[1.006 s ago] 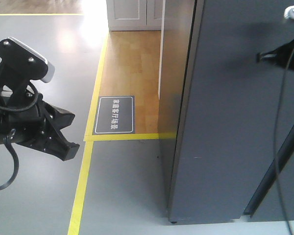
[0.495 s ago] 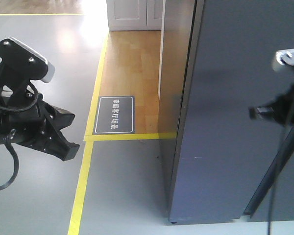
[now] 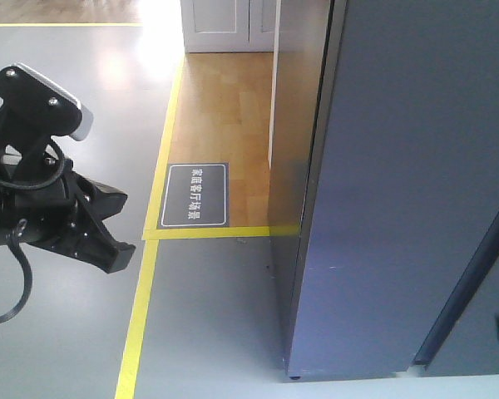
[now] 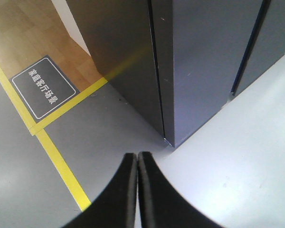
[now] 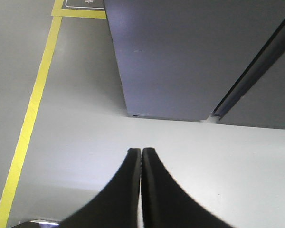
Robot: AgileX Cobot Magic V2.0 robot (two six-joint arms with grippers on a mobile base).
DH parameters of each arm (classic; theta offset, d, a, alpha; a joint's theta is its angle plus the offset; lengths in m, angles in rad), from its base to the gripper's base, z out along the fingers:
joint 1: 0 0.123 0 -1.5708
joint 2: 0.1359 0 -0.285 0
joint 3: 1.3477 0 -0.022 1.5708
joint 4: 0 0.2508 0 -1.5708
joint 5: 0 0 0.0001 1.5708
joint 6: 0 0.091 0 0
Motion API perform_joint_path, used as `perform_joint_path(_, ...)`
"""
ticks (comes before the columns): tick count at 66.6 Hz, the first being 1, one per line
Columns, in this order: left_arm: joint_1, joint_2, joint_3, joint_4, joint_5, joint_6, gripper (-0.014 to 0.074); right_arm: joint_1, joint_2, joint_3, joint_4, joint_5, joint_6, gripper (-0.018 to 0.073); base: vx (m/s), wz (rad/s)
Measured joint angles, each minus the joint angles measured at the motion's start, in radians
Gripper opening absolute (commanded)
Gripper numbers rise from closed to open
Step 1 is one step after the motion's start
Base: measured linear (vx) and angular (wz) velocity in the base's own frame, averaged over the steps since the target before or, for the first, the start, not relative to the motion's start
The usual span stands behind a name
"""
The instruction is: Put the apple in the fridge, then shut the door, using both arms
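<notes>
The left tool [image 4: 137, 159] is narrowed right down, its two black fingers pressed edge to edge with nothing between them; in the front view it [image 3: 100, 237] hangs over the grey floor [image 3: 58, 349] at the far left under a white-grey capped module [image 3: 46, 104]. The right tool [image 5: 141, 154] is likewise pinched together and empty, pointing down at pale floor.

Ahead of both tools stands the fridge [image 3: 399, 208], a tall dark grey matte box. Its door [image 4: 199, 66] sits flush against the body with only a thin dark seam showing, so the white inside is hidden. No view shows the apple.

The left wrist view shows the fridge's near bottom corner just beyond the tool tips, and up and to the left of them a dark floor sign [image 4: 43, 88] with white characters. The right wrist view shows the fridge's flat front and a dark diagonal gap [image 5: 256, 71] beside a second grey panel to the tool's upper right. Only the front view shows the white cabinet [image 3: 229, 25] at the far end of the room.

A yellow tape line [image 3: 137, 324] runs along the grey floor to the right of the left tool, bordering a patch of wood flooring [image 3: 224, 108] beyond it.
</notes>
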Motion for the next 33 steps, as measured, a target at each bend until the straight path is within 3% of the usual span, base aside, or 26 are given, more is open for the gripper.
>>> perform_joint_path(21, 0.0, 0.0, 0.0, 0.0, 0.0, 0.0, -0.0006, 0.0, -0.232, 0.079, -0.106, 0.205, 0.06, -0.0003, 0.0, 0.0)
perform_joint_path(33, 0.0, 0.0, 0.0, 0.0, 0.0, 0.0, -0.0006, 0.0, -0.299, 0.086, -0.092, 0.243, 0.066, -0.0003, 0.0, 0.0)
